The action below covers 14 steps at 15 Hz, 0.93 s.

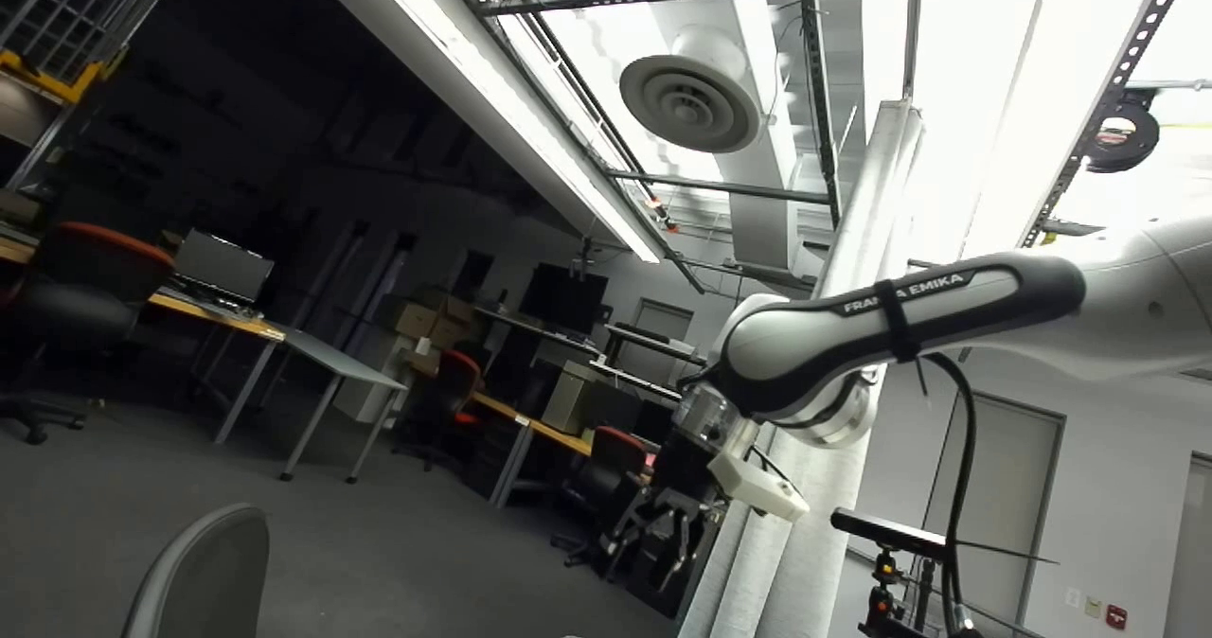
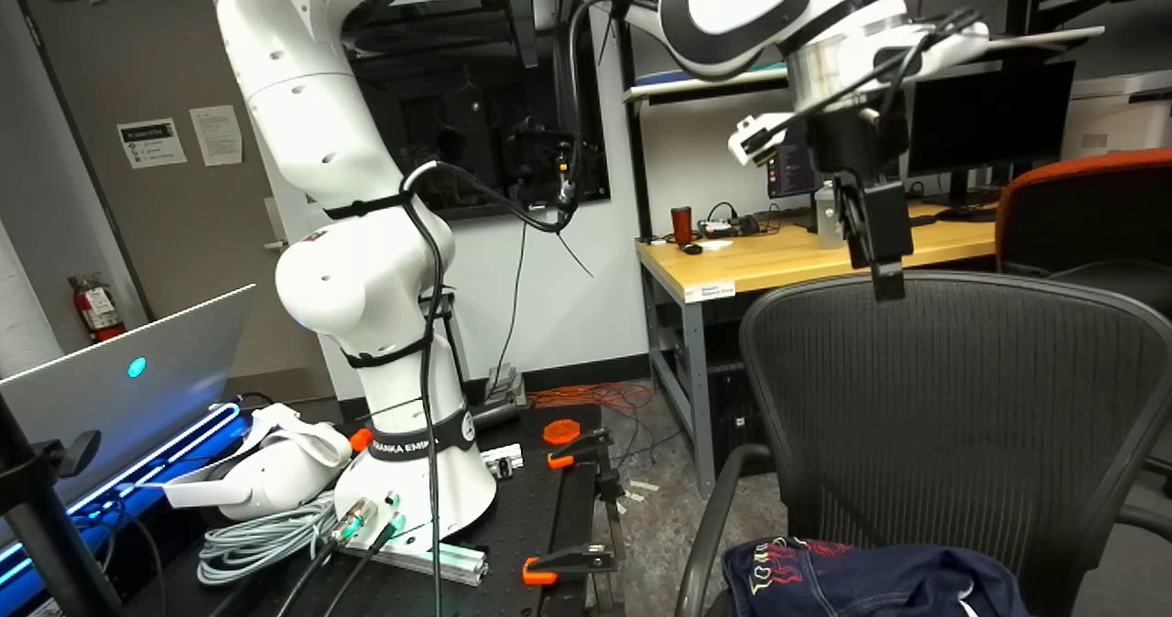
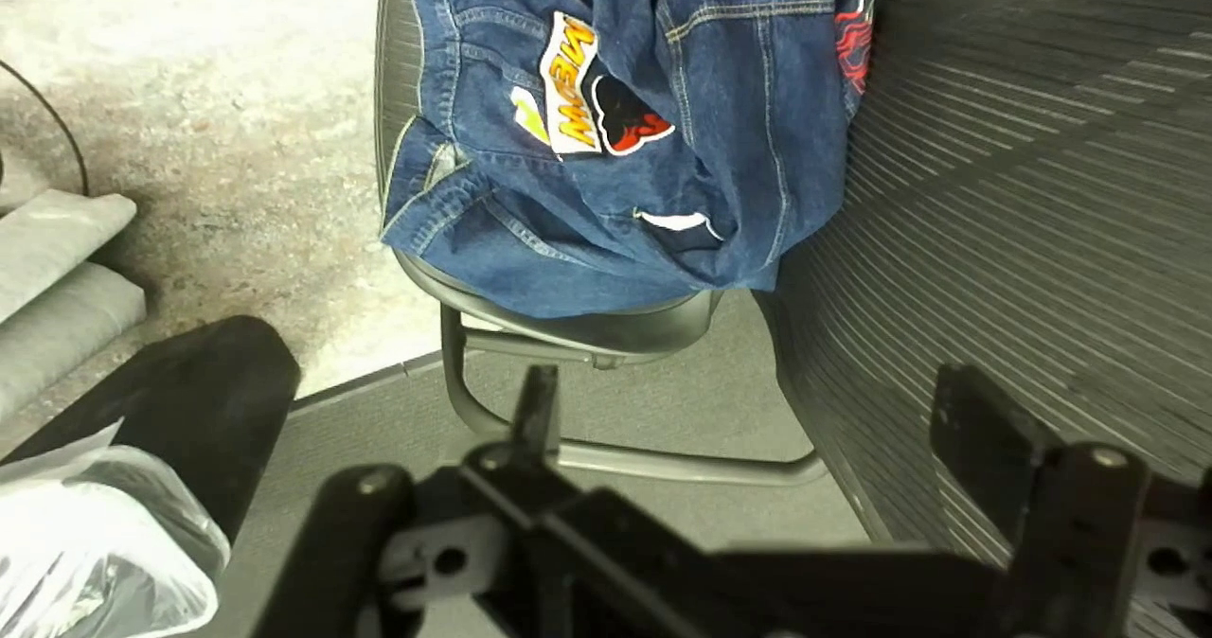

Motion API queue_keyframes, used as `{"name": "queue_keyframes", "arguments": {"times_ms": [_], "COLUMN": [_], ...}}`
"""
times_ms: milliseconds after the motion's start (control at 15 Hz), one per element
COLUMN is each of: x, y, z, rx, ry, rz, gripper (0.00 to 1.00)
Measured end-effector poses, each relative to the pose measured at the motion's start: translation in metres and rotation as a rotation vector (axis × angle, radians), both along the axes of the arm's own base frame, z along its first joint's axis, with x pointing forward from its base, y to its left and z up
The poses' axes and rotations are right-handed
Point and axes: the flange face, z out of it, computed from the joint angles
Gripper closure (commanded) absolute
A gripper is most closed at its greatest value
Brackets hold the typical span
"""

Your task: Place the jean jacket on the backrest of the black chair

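Our jean jacket [image 3: 625, 174] is bunched on the chair seat [image 3: 620, 333], below the gripper [image 3: 746, 387] and in front of the backrest [image 2: 952, 406]. Jaws are spread wide, nothing between, so we'd reckon it's down and seatward first.

In an exterior view the camera sat strongly tilted and aimed upward, with the ceiling vent [image 1: 689, 103] high up and the arm [image 1: 871, 335] reaching in from the right. In an exterior view it looked roughly level, quite near the arm's base [image 2: 412, 489], the black chair [image 2: 952, 397] at lower right. The gripper [image 1: 639, 567] showed in both exterior views. The wrist view pointed steeply down past it at the jean jacket [image 3: 615, 179] and backrest [image 3: 1004, 212]; an exterior view shared these, the jacket [image 2: 879, 585] cut off at the bottom.
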Motion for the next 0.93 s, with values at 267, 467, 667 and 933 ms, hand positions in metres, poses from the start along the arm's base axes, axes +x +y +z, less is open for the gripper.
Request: {"name": "queue_keyframes", "arguments": {"times_ms": [267, 467, 667, 933], "x": [0.009, 0.013, 0.017, 0.019], "y": [-0.016, -0.023, -0.023, -0.024], "z": [-0.067, -0.112, -0.136, -0.136], "rx": [-0.013, -0.024, -0.029, -0.03], "ry": [0.055, 0.081, 0.095, 0.093], "rz": [0.019, 0.054, 0.075, 0.076], "gripper": [0.0, 0.0, 0.0, 0.0]}}
